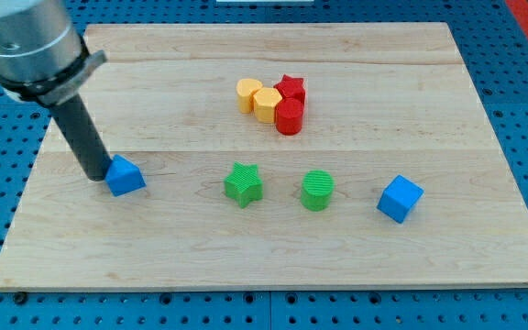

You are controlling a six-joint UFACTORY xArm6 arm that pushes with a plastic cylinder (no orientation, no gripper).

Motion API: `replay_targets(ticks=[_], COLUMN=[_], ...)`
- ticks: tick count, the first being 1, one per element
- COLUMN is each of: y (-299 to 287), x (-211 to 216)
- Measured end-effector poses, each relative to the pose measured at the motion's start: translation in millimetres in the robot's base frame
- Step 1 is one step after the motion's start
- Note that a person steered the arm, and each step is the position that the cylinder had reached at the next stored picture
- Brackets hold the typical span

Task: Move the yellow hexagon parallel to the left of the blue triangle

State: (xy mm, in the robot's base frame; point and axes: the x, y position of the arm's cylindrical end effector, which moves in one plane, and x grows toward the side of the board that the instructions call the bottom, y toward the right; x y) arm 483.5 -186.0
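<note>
My tip (95, 175) sits at the left of the board (484, 247), touching or just beside the left face of the blue triangle (125, 175); there are no fingers to spread or pinch, only the bare rod end resting at table height. The yellow hexagon (266, 104) lies far from it, in a tight cluster toward the far middle of the board, pressed between another yellow block (248, 93) on its left, the red star (291, 88) behind it on the right, and the red cylinder (289, 117) near its right side. The main risk, as I judge it, is nudging the blue triangle on the way out, which shifts the very reference the hexagon must line up with. A second risk lies in the cluster: a push there likely drags the neighbours along. The green star (243, 183), green cylinder (317, 190) and blue cube (400, 198) stand in a near row, and a low path could clip the green star.
</note>
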Motion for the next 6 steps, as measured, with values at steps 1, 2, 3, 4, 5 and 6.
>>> replay_targets(ticks=[1, 2, 3, 4, 5, 6], y=[45.7, 20.1, 39.0, 131.2, 189.4, 249.1], x=[3.4, -19.9, -59.2, -63.0, -60.7, -67.2])
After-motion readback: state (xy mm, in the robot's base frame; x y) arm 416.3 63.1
